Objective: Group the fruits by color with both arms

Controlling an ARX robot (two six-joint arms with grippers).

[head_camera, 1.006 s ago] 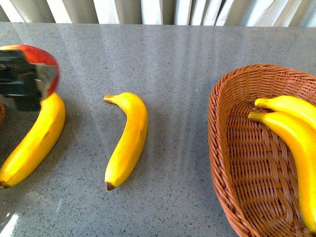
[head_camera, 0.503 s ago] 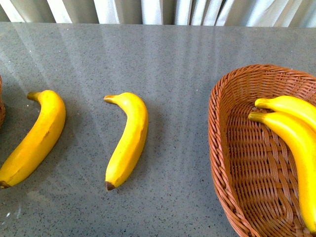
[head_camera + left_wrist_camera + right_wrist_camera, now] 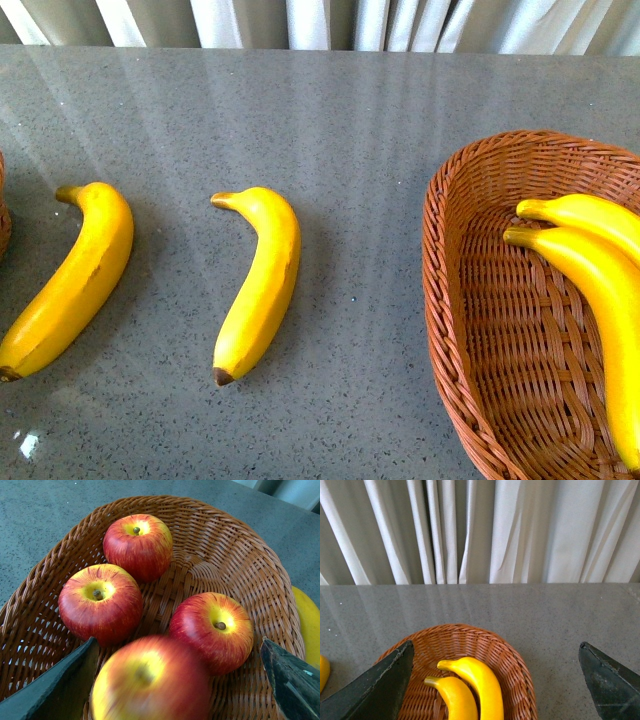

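Observation:
Two yellow bananas lie on the grey table, one at the left (image 3: pixel 70 280) and one in the middle (image 3: pixel 258 280). Two more bananas (image 3: pixel 590 280) lie in the wicker basket (image 3: pixel 440 300) at the right. Neither gripper shows in the front view. My left gripper (image 3: pixel 178 642) is open above another wicker basket (image 3: pixel 225 555) holding several red-yellow apples. One apple (image 3: pixel 150 680) is blurred, loose between the spread jaws. My right gripper (image 3: pixel 496 647) is open and empty above the banana basket (image 3: pixel 510 660) and its two bananas (image 3: pixel 475 680).
A sliver of the apple basket (image 3: pixel 3 220) shows at the front view's left edge. White curtains (image 3: pixel 480 530) hang behind the table's far edge. A banana (image 3: pixel 307 625) lies just outside the apple basket.
Earlier my left gripper held a red apple at the far left of the front view. It has moved out of that view to the left. The bananas have not moved.

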